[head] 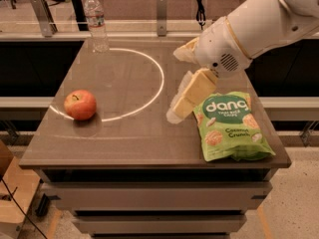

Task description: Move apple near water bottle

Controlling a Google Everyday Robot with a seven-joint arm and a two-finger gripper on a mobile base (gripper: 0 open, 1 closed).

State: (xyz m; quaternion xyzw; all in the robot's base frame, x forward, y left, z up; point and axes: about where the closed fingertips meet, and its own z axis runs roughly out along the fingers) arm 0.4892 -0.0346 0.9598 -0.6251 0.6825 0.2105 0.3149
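**Item: apple, to be reached across the desk from the gripper**

- Apple (79,104): sits on the near left part of the desk (124,133) as the camera sees it, stem dimple up. It is round, so no grasp axis is favoured.
- Water bottle (96,21): upright at the far left corner, well apart from the apple.
- Gripper (175,83): over the desk's right half, just beside a green snack bag (229,126). The apple lies well off toward the camera's left, slightly nearer the front edge.
- Fingers (194,91): spread apart, holding nothing, tips pointing down and leftward.
- Arm: enters from the upper right, wrist bent down toward the desk.
- Judgement: the next move calls for a long sideways reach to the apple.
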